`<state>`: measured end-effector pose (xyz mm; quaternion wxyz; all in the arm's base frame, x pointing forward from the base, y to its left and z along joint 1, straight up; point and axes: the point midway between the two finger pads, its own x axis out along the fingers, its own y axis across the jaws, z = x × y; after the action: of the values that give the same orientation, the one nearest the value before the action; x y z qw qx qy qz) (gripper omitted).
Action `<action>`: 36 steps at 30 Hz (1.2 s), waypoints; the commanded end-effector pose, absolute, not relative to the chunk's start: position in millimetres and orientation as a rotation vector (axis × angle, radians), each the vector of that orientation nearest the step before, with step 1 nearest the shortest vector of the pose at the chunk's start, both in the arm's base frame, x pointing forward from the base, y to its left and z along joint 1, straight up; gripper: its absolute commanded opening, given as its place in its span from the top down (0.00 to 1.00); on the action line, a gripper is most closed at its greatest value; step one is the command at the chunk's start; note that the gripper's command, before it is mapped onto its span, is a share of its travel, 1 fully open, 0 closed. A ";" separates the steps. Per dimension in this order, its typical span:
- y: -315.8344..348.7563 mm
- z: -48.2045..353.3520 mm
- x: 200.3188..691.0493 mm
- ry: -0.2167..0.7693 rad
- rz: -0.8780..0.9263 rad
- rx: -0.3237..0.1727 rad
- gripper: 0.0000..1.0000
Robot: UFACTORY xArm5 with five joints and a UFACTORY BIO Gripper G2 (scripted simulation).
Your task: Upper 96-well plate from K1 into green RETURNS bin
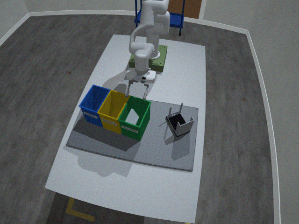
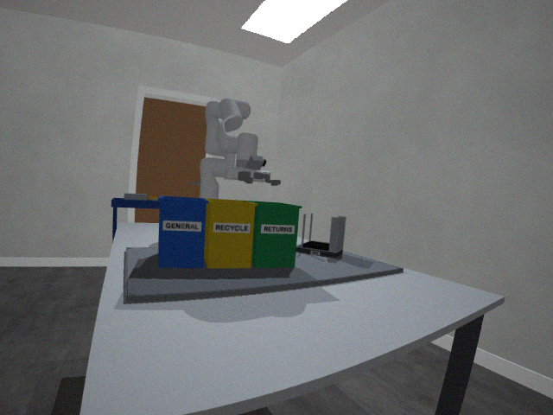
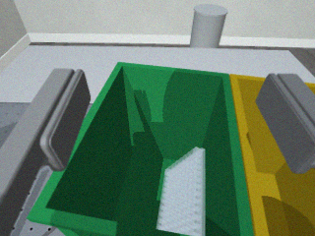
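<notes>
Table: a pale top (image 1: 168, 192) (image 2: 268, 339) fills the near part of the exterior view.
Mat: a flat grey board (image 1: 157, 149) (image 2: 187, 287) with small dots lies on the table, under the bins and the rack.
Bins: three stand upright in a row, side by side. In the exterior view they run from left to right: the blue bin (image 1: 90, 120) (image 2: 181, 250) reads GENERAL, the yellow bin (image 1: 110, 126) (image 2: 228, 250) reads RECYCLE, and the green bin (image 1: 133, 135) (image 2: 274, 250) (image 3: 197, 98) reads RETURNS.
White plate: the dimpled plate (image 1: 131, 117) (image 3: 187, 197) is inside the green bin, tilted, and apart from the gripper.
Rack: a grey holder (image 1: 184, 127) (image 2: 337, 234) stands on the mat near the green bin, with thin posts and a taller panel. Something black and flat sits low in it; whether that is the lower plate, I cannot tell.
Gripper: it (image 1: 135, 96) (image 2: 261, 180) (image 3: 179, 123) is above the bins' rim height, behind the green bin in the exterior view. Its two fingers are spread, with a gap and nothing between them.
Arm: white and jointed (image 1: 153, 26) (image 2: 214, 134), it rises from a green base block (image 1: 163, 52).
Background: a blue cart (image 1: 176, 19) (image 2: 134, 203) stands beyond the table, and a brown door (image 1: 184, 8) (image 2: 172, 143) is set in the wall.
</notes>
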<state>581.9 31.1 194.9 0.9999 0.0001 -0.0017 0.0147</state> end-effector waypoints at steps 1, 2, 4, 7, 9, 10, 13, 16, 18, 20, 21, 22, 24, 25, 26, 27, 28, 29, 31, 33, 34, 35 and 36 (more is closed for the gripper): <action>25.6 214.4 559.4 -0.006 0.034 0.000 0.82; 24.7 217.4 555.5 -0.006 0.034 0.000 0.82; 22.8 223.5 547.7 -0.006 0.034 0.000 0.82; 21.9 226.5 543.9 -0.006 0.034 0.000 0.82; 20.0 232.5 536.2 -0.006 0.034 0.000 0.82; 19.1 235.5 532.3 -0.006 0.034 0.000 0.82; 18.4 237.8 529.4 -0.006 0.034 0.000 0.82; 18.4 237.8 529.4 -0.006 0.034 0.000 0.82; 18.4 237.8 529.4 -0.006 0.034 0.000 0.82; 18.4 237.8 529.4 -0.006 0.034 0.000 0.82; 18.4 237.8 529.5 -0.006 0.034 0.000 0.82; 18.4 237.8 529.5 -0.006 0.034 0.000 0.82; 18.4 237.8 529.5 -0.006 0.034 0.000 0.82; 18.4 237.8 529.4 -0.006 0.034 0.000 0.82; 18.4 237.8 529.4 -0.006 0.034 0.000 0.82; 18.4 237.8 529.4 -0.006 0.034 0.000 0.82; 18.4 237.8 529.4 -0.006 0.034 0.000 0.82; 18.4 237.8 529.4 -0.006 0.034 0.000 0.82; 18.4 237.8 529.4 -0.006 0.034 0.000 0.82; 18.4 237.8 529.4 -0.006 0.034 0.000 0.82; 18.4 237.8 529.4 -0.006 0.034 0.000 0.82; 18.4 237.8 529.4 -0.006 0.034 0.000 0.82; 18.4 237.8 529.4 -0.006 0.034 0.000 0.82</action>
<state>528.9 18.4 236.5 0.9999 0.0000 -0.0017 0.0172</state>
